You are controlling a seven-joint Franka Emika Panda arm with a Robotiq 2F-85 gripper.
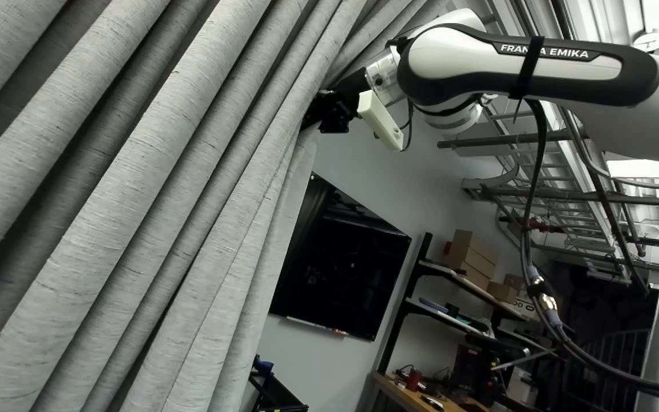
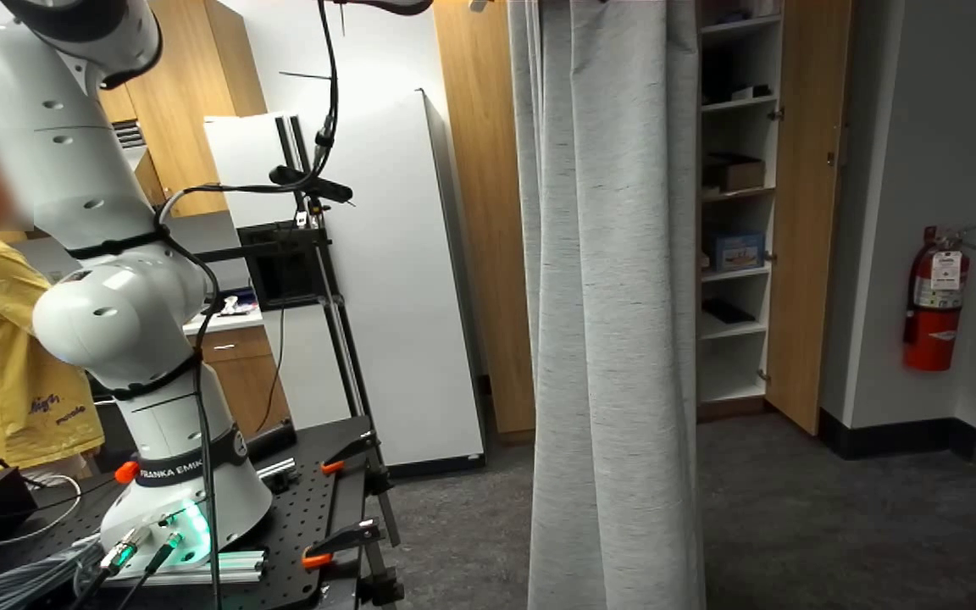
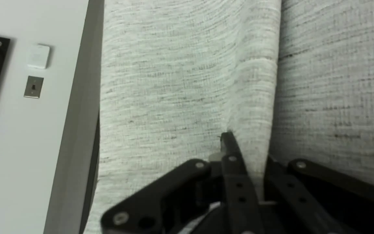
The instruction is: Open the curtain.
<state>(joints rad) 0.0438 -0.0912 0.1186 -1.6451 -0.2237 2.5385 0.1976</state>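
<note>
The light-grey pleated curtain point(image 1: 152, 171) fills the left half of an exterior view and hangs in long slanting folds. A narrow part of it also hangs in the middle of an exterior view point(image 2: 615, 339). My black gripper point(image 1: 312, 111) is at the curtain's edge, high up, with its fingertips hidden by the fabric. In the wrist view, the gripper point(image 3: 248, 151) has its fingers close together on both sides of a vertical fold of the curtain point(image 3: 174, 81). It is shut on that fold. The right fingertip is hidden behind the fabric.
A black wall screen point(image 1: 344, 263) hangs on the wall beyond the curtain's edge. Shelves with boxes point(image 1: 472, 257) stand farther back. A person in yellow point(image 2: 9, 339) is behind the arm's base. An open cabinet point(image 2: 738, 203) and a fire extinguisher point(image 2: 937, 296) are beyond the curtain.
</note>
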